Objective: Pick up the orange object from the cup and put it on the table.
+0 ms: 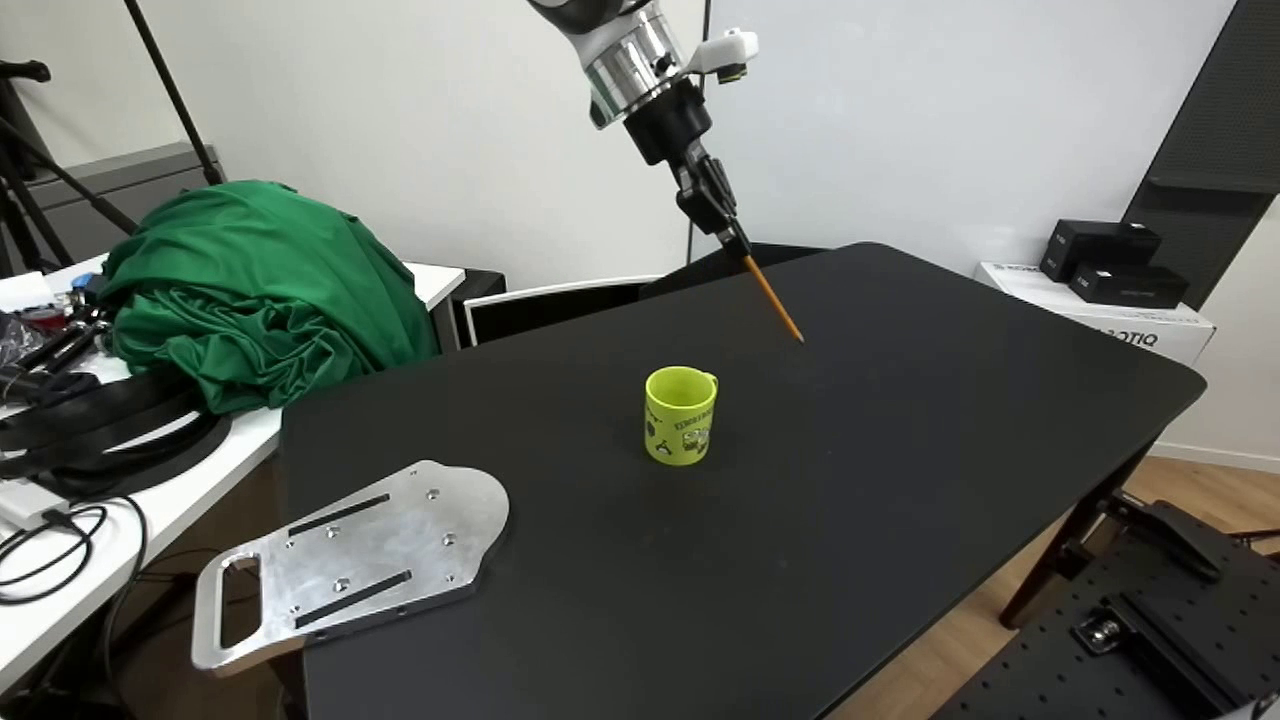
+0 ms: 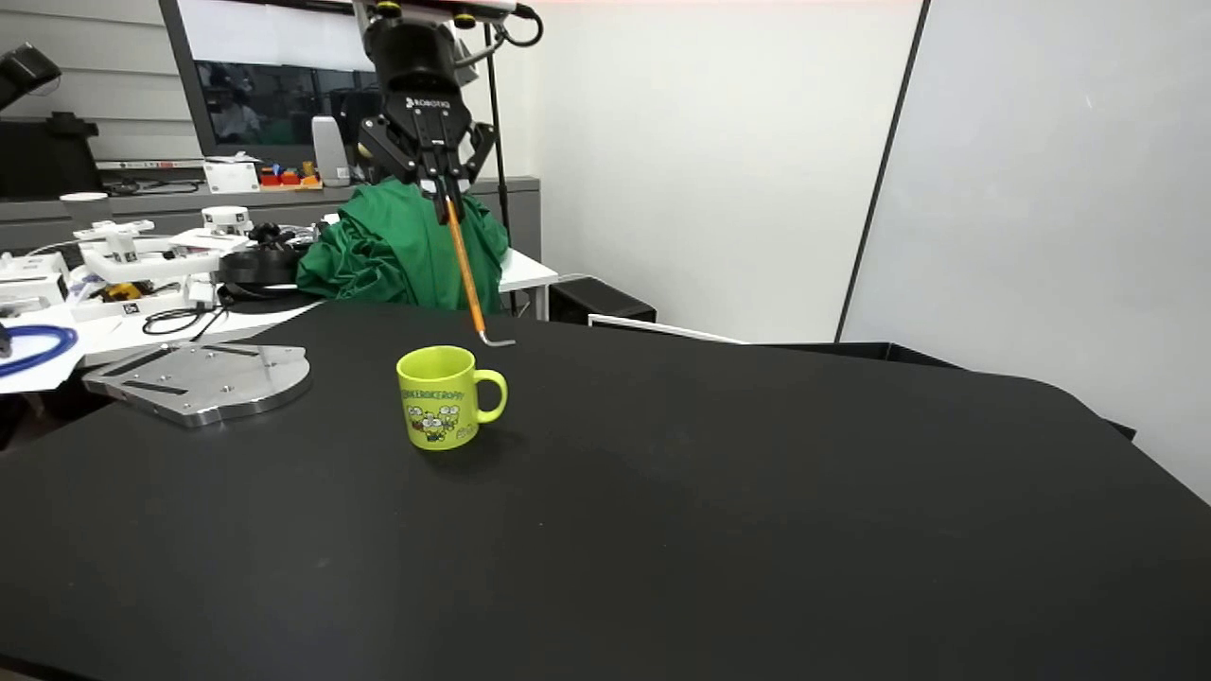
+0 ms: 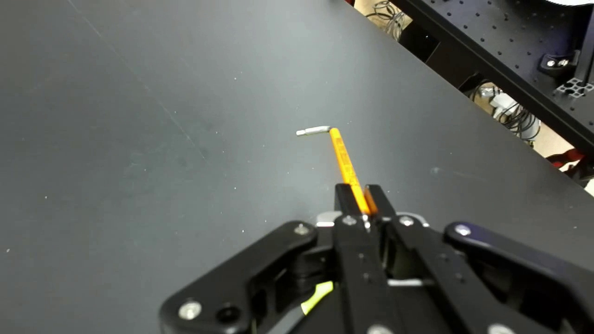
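Note:
My gripper [image 1: 742, 248] is shut on the orange stick [image 1: 775, 302], pinching its upper end. It also shows in an exterior view [image 2: 449, 206] and in the wrist view [image 3: 358, 188]. The orange stick points down at a tilt, with a bent silver tip at its lower end; it shows in an exterior view [image 2: 465, 270] and in the wrist view [image 3: 344, 160]. It appears held above the black table [image 1: 850, 520]. The lime cup [image 1: 679, 430] stands upright on the table, apart from the stick, and shows in an exterior view [image 2: 437, 402]. In the wrist view only a lime sliver shows between the gripper links.
A silver metal plate [image 1: 400, 530] lies at a table edge, also seen in an exterior view [image 2: 203, 378]. A white desk with a green cloth [image 1: 260, 290] adjoins. A perforated black plate [image 1: 1130, 590] and a white box [image 1: 1150, 330] stand beyond another edge.

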Controlling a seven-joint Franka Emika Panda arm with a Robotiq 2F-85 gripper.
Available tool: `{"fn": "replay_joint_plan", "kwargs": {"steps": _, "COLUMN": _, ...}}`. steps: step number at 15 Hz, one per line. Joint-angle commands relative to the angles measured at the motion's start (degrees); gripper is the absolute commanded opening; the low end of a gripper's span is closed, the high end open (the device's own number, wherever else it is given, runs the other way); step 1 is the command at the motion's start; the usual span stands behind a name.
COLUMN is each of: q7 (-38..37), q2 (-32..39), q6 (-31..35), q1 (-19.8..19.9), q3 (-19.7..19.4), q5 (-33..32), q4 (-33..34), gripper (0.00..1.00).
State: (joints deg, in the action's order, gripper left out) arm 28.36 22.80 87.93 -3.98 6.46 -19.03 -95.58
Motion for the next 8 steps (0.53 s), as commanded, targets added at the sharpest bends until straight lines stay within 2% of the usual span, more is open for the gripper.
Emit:
{"fn": "replay_joint_plan", "kwargs": {"steps": 1, "q7": -0.4, "q2": -2.8, "q6": 2.2, "q1": 2.8, "q3": -1.2, "q5": 2.1, "q4": -4.6, "gripper": 0.02}}
{"fn": "replay_joint_plan", "kwargs": {"steps": 8, "q7": -2.0, "q2": -0.6, "q6": 5.2, "q1": 7.1, "q3": -4.0, "q5": 6.7, "q4": -8.9, "gripper": 0.02}}
